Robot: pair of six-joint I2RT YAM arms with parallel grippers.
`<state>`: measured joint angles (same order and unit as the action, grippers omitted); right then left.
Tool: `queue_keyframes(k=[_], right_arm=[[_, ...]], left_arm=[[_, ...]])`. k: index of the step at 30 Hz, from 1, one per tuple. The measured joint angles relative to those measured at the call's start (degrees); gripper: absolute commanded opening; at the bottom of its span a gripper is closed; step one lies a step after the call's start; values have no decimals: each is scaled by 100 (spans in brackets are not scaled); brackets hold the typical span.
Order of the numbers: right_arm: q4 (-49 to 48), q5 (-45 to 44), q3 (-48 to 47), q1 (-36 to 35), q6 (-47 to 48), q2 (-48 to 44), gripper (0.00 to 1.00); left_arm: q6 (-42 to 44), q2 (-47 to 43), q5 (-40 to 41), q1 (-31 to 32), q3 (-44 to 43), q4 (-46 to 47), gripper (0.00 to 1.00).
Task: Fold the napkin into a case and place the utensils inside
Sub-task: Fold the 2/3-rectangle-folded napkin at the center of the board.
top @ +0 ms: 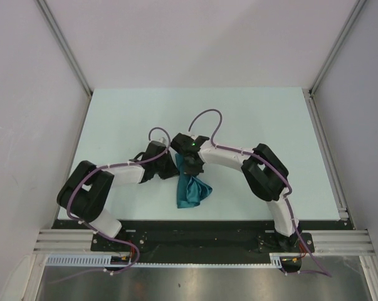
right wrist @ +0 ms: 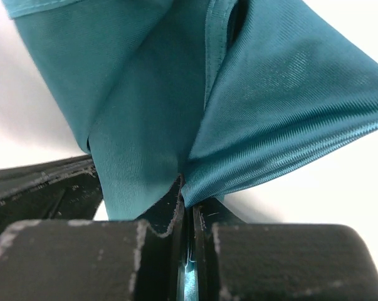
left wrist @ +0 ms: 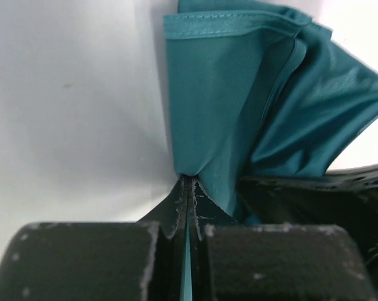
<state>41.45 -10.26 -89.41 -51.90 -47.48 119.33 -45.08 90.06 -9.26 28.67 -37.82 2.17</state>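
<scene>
Left pincer [left wrist: 187,183] fingers sit closest in their wrist view, jaws clamped on a pinch of the teal napkin [left wrist: 239,106]. Right pincer [right wrist: 185,191] is likewise clamped on a fold of it. The napkin lies partly folded under both, just below centre of the top view, on the tabletop [top: 257,119]. Cloth looks light, limp and a bit slick. Best held at the hemmed edge or corners, not mid-fold. Bare tabletop all around, most in the upper half. Rail [top: 326,157] at the right edge limits sweep.
</scene>
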Motion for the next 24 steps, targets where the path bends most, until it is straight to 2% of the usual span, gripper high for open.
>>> queue_keyframes(k=[8, 15, 17, 20, 21, 22, 24], right_arm=[[850, -634, -756, -221, -625, 459, 0], [1266, -907, -1150, -302, -844, 658, 11], [1292, -962, -1156, -323, -844, 656, 12], [1290, -1001, -1156, -350, -839, 656, 18], [1294, -999, -1163, -352, -839, 656, 26], [1298, -994, -1172, -352, -839, 656, 29], [1314, -994, -1200, -358, -833, 656, 32]], left_arm=[[-520, 92, -166, 15, 420, 1025, 0], [-785, 61, -177, 15, 723, 1554, 0], [-826, 26, -199, 22, 820, 1665, 0], [-876, -17, -264, 35, 905, 1727, 0], [-883, -22, -284, 37, 916, 1731, 0], [-890, -28, -302, 37, 929, 1740, 0], [-887, -50, -321, 37, 955, 1740, 0]])
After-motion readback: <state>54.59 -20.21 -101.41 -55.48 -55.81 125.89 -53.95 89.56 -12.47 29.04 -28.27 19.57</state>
